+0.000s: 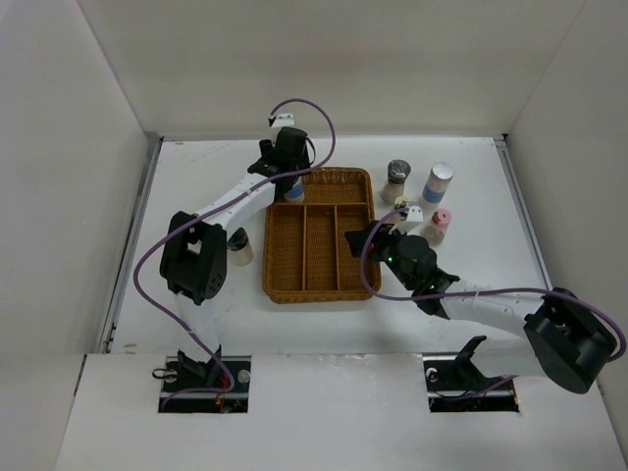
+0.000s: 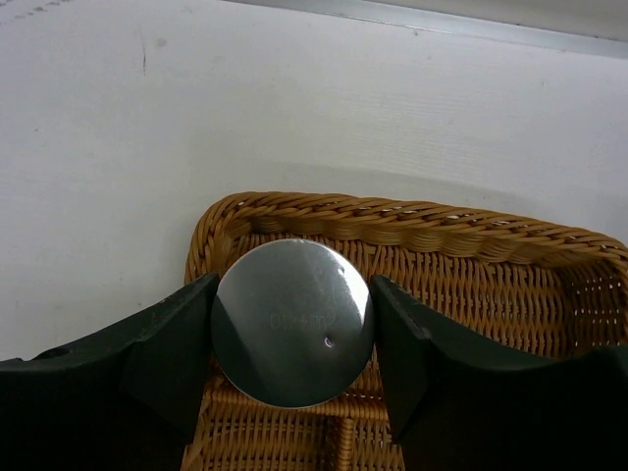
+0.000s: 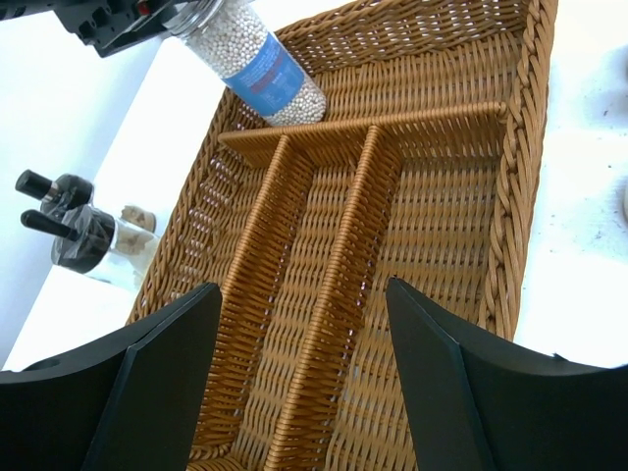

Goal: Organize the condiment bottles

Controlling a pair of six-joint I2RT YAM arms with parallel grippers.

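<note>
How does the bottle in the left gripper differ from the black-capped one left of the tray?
The gripped bottle has a silver cap, blue label and white pellets; the black-capped bottle looks beige. The gripped bottle is clamped by the left gripper at the tray's far-left corner; the black-capped bottle stands free on the table, outside it. Both are small cylindrical jars.

White table, walled on 3 sides. Brown wicker tray sits approx. centre, long side running front-to-back. Right of tray, far end: grey-cap jar & silver-cap white/blue jar, both upright, near each other, not touching. Closer in: pink-cap jar, upright, & cream-cap jar, partly hidden. Left of tray: black-cap jar, upright, near tray's left rim but apart.
</note>
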